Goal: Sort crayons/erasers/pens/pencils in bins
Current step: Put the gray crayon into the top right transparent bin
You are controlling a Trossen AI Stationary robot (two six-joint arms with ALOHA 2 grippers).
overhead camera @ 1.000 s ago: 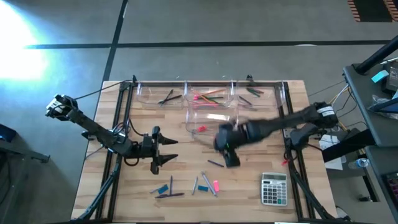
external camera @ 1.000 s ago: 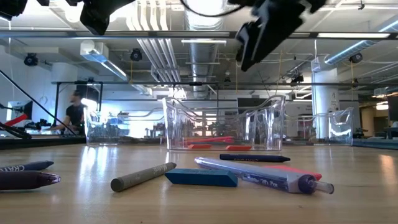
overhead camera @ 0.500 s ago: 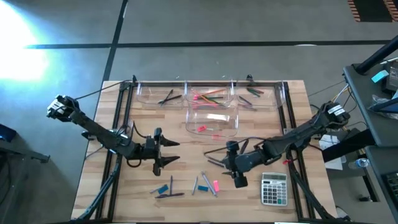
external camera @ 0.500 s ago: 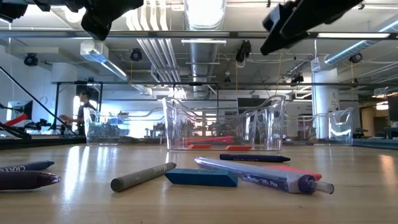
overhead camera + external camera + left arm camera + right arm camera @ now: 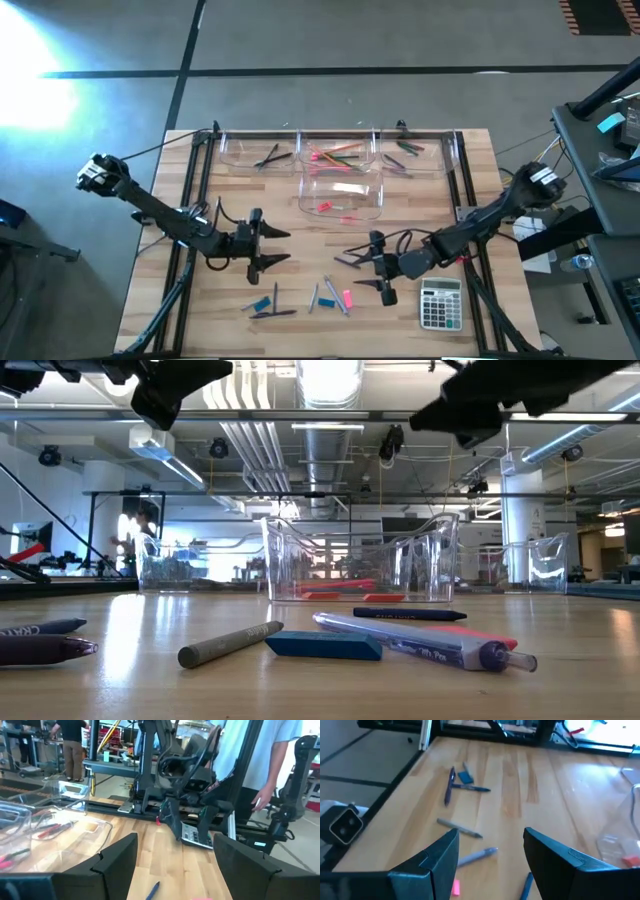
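The middle of the table (image 5: 300,240) is bare wood with room to pass. Three bins (image 5: 341,193) block the far edge. Loose pens (image 5: 272,313), crayons and erasers (image 5: 347,298) lie near the front edge. The calculator (image 5: 440,303) fills the front right corner.

One camera looks straight down on the whole tabletop (image 5: 330,215), one sits at tabletop height close to the loose sticks, facing the room, and each wrist camera looks forward past its own claw, all sharing the front clear bin (image 5: 360,560).
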